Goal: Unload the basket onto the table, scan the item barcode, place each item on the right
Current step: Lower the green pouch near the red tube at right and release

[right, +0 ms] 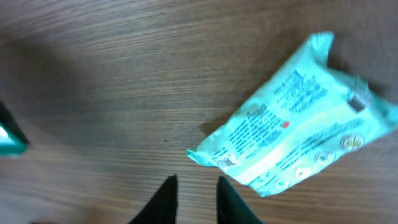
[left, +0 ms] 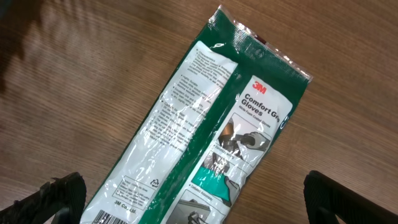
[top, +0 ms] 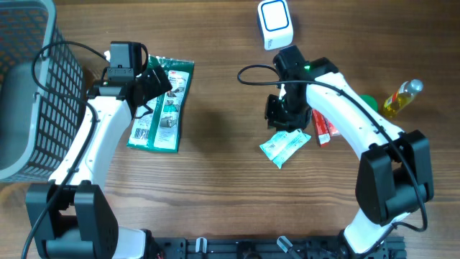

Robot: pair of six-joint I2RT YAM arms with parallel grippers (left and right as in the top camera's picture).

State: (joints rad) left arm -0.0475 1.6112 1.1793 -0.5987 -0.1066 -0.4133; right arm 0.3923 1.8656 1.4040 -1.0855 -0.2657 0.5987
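Note:
A green and white glove packet (top: 162,104) lies flat on the wooden table, left of centre. In the left wrist view the packet (left: 205,143) fills the middle, with a barcode (left: 102,218) at its lower edge. My left gripper (left: 193,186) hangs wide open above it, a finger on either side. A teal wipes packet (top: 285,146) lies at centre right. My right gripper (right: 196,180) is just left of that packet (right: 298,124), its jaws a narrow gap apart with only table between them. The white and blue scanner (top: 274,24) sits at the back.
A grey mesh basket (top: 29,86) stands at the far left. A red packet (top: 323,124) lies under the right arm. A yellow bottle (top: 401,98) and a green object (top: 368,102) lie at the right.

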